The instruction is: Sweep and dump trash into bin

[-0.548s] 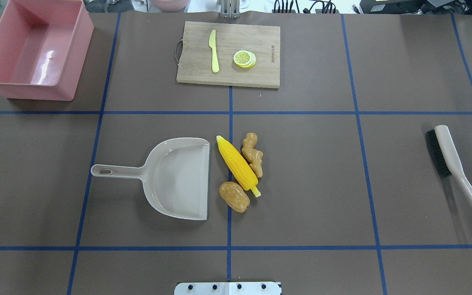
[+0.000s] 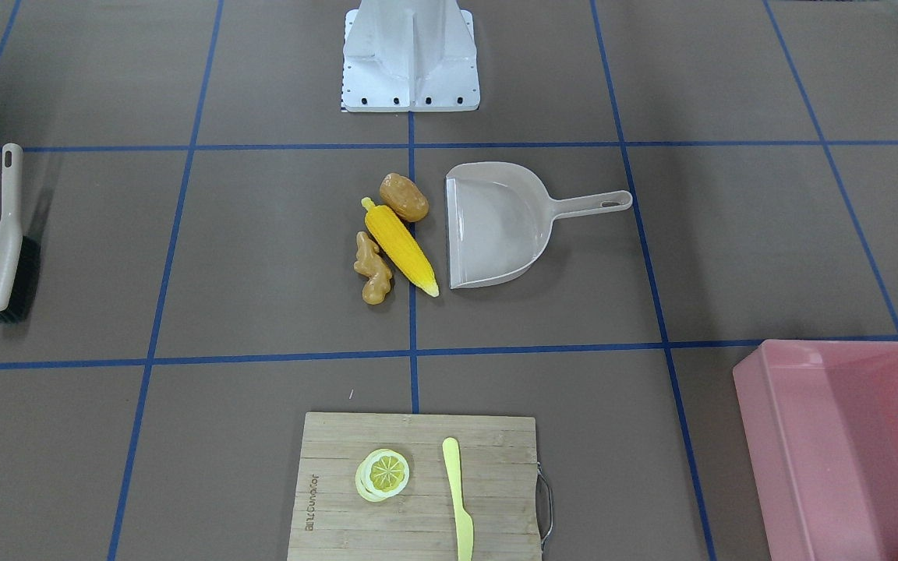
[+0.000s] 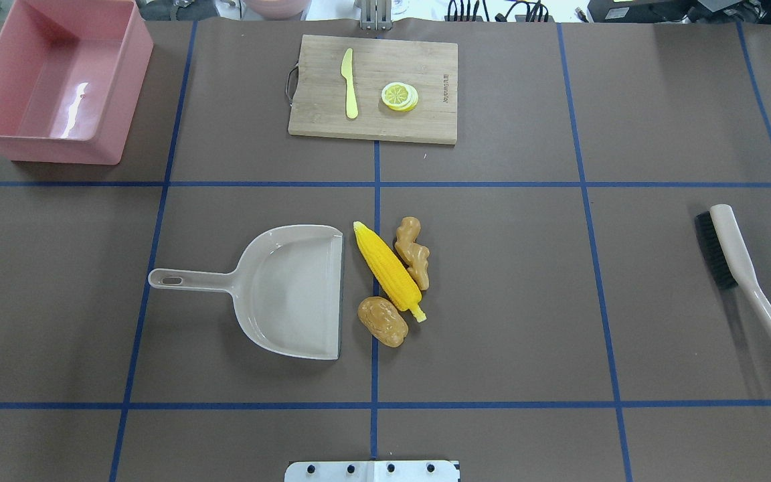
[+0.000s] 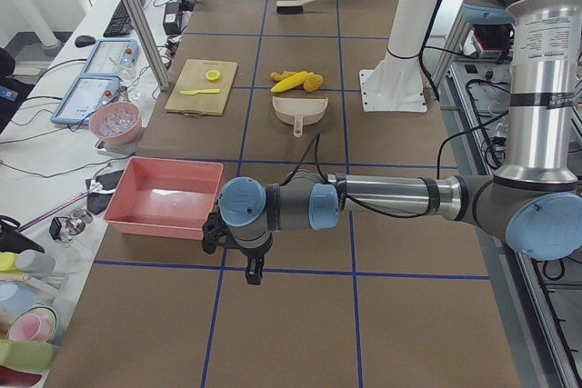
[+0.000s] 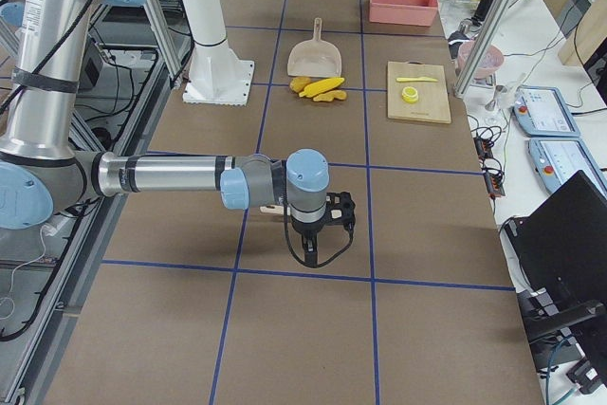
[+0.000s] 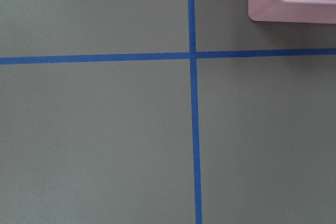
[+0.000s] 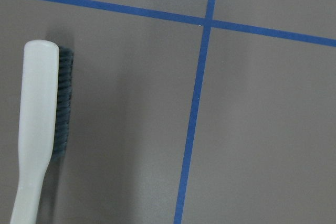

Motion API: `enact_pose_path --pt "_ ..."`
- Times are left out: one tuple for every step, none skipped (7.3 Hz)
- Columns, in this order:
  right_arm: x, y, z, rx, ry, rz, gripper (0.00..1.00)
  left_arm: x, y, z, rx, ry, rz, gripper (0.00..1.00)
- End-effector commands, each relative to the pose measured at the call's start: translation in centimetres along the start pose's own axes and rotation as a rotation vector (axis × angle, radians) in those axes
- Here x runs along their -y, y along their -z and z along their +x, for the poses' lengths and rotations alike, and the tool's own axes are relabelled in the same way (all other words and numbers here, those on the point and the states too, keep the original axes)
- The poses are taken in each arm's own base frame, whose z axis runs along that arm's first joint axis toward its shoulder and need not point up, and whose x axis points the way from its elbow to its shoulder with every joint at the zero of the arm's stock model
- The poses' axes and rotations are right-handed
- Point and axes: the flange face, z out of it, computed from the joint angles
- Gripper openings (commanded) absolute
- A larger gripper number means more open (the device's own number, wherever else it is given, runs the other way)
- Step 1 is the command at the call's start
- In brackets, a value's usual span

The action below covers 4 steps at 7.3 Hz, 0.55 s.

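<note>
Two steep views show you the table (image 3: 526, 301), from behind the base (image 3: 372, 472) and from opposite, sharing the bin (image 3: 44, 150); end cameras look lengthwise, wrist cameras closely downward.

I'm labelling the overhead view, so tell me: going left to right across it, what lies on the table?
pink bin → dustpan → corn cob → brush. The potato, ginger and cutting board overlap others sideways, so they are left out.
</note>
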Motion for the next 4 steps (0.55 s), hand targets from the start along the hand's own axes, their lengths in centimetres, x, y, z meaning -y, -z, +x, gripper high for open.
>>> enact_pose_path --pt "0.1 0.1 -0.1 0.003 0.002 0.002 1.00 0.3 0.3 0.3 0.001 -0.018 0.015 0.98" --pt "0.0 0.0 0.0 0.001 -0.002 -0.003 1.00 0.9 0.7 0.9 0.007 -0.079 0.062 0.98" --pt "-0.3 -0.2 0.1 0.003 -0.009 -0.010 1.00 1.7 -0.2 2.6 0.008 -0.155 0.078 0.98" --pt "-0.4 -0.3 0.2 0.003 -0.012 -0.013 1.00 2.9 -1.2 5.1 0.003 -0.213 0.076 0.98"
